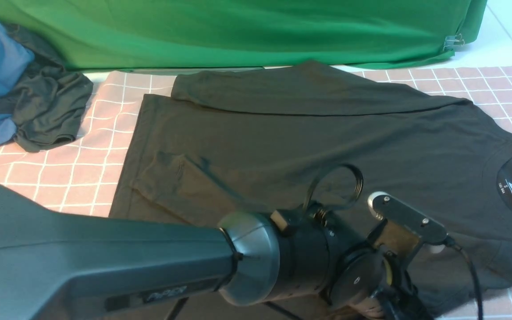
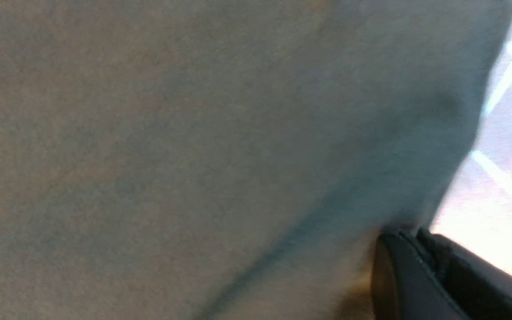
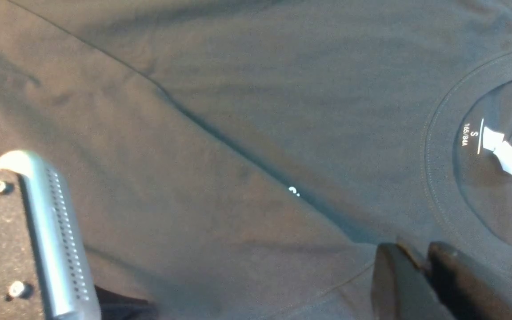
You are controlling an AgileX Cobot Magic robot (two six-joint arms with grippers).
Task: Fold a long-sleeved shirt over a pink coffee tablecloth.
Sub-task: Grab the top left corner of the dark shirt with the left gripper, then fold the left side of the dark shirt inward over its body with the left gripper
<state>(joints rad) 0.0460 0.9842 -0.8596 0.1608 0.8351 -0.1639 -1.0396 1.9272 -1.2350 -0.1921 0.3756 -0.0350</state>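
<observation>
Fold status: early, near edge gripped.
Left pincer (image 2: 414, 238) clamps the near edge of the large black soft-fabric long-sleeved shirt (image 1: 282, 146), spread on the pinkish-tan white-grid coffee tablecloth (image 1: 96, 164). Far sleeve looks folded in; body folds not yet done.

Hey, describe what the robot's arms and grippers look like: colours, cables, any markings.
The left arm is a broad dark grey shell with a faint logo, ending in a silver-grey collar and black wrist joints. A black cable loops off the wrist, beside a black plate with silver screws and a pale rounded end. The left gripper and right gripper both have matte black fingers.
</observation>
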